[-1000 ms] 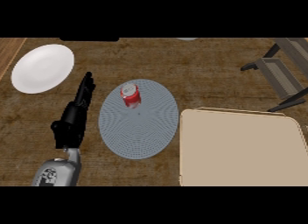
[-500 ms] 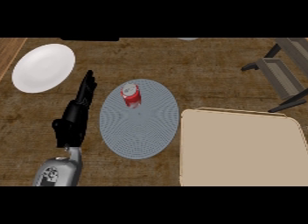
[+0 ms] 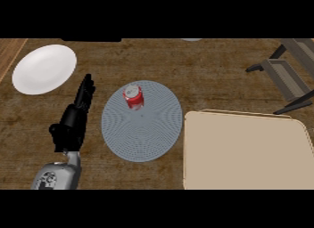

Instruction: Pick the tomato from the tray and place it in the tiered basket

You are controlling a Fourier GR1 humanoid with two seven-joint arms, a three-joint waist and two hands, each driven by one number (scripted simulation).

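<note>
The tomato [image 3: 133, 97], a small red thing with a pale top, sits on the far part of the round grey tray [image 3: 143, 133] in the middle of the counter. My left hand [image 3: 71, 126] lies to the left of the tray, apart from it, open with straight fingers [image 3: 86, 91] pointing away from me. It holds nothing. The tiered basket [image 3: 292, 73], dark-framed with grey shelves, stands at the far right and is cut off by the view's edge. My right hand does not show.
A white plate [image 3: 43, 69] lies at the far left, just to the left of my left hand's fingertips. A large beige board [image 3: 252, 151] fills the near right, its edge touching the tray's right side. The counter top is dark wood.
</note>
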